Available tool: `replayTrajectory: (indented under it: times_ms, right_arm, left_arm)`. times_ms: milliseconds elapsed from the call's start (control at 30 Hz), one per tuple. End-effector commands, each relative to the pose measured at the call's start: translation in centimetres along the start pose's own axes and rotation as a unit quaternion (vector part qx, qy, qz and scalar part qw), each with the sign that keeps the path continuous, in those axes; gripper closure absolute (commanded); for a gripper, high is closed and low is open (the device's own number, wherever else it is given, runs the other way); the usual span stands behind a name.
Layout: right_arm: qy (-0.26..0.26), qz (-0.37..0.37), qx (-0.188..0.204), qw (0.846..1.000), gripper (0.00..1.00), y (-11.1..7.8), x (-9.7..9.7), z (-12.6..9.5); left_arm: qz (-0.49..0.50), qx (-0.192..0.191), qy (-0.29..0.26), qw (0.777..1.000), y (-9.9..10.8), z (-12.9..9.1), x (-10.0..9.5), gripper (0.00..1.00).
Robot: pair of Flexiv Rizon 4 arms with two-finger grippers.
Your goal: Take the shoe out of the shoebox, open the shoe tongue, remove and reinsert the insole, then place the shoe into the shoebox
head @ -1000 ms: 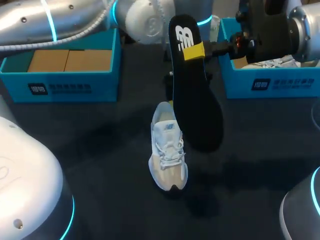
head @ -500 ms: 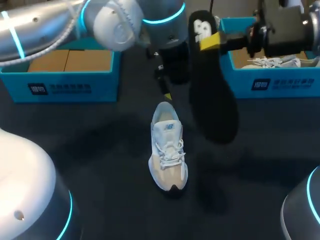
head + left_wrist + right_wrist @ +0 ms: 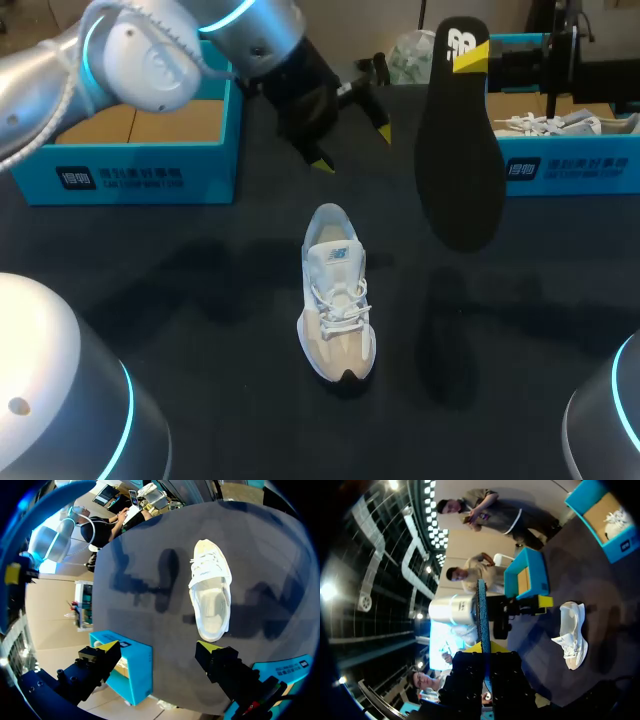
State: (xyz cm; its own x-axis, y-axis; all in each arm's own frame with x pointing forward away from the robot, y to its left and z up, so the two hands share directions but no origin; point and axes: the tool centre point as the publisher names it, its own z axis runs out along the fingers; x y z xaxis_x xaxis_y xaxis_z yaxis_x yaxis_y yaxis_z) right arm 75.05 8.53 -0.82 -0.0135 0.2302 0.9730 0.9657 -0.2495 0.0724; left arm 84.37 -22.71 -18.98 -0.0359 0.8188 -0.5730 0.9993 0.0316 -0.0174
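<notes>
A white and beige shoe [image 3: 338, 295] [image 3: 212, 592] [image 3: 572, 637] lies upright on the dark table, toe toward the front edge; it also shows ahead of the left gripper and off to one side of the right gripper. Its black insole [image 3: 460, 150] hangs in the air to the right of the shoe, heel end up, with my right gripper [image 3: 470, 55] shut on that end. From the right wrist the insole [image 3: 482, 625] appears edge-on between the fingers [image 3: 492, 647]. My left gripper [image 3: 352, 148] hovers open and empty behind the shoe [image 3: 157, 647].
A blue shoebox [image 3: 120, 175] with a brown cardboard floor stands at the back left. A second blue box [image 3: 570, 165] at the back right holds another white shoe [image 3: 560, 122]. Bare table lies around the shoe.
The right gripper has carried the insole to the right, away from the shoe. The left arm has pulled back and turned, its open fingers now showing behind the shoe. The shoe stayed put.
</notes>
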Motion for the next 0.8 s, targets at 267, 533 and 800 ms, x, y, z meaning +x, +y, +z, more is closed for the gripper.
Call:
replayTrajectory:
  times_ms: [267,533,800]
  right_arm:
    - [-0.021,0.025,-0.021,0.999,1.00,0.0,-0.9,1.0]
    - [-0.021,0.025,-0.021,0.999,1.00,0.0,-0.9,1.0]
    - [-0.029,0.062,-0.045,0.997,1.00,2.1,-1.6,0.7]
  left_arm:
    - [0.013,-0.014,-0.140,0.990,-1.5,-1.2,0.8,0.00]
    - [0.013,-0.014,-0.140,0.990,-1.5,-1.2,0.8,0.00]
    - [0.043,-0.027,-0.272,0.961,-1.9,-2.9,-0.8,0.00]
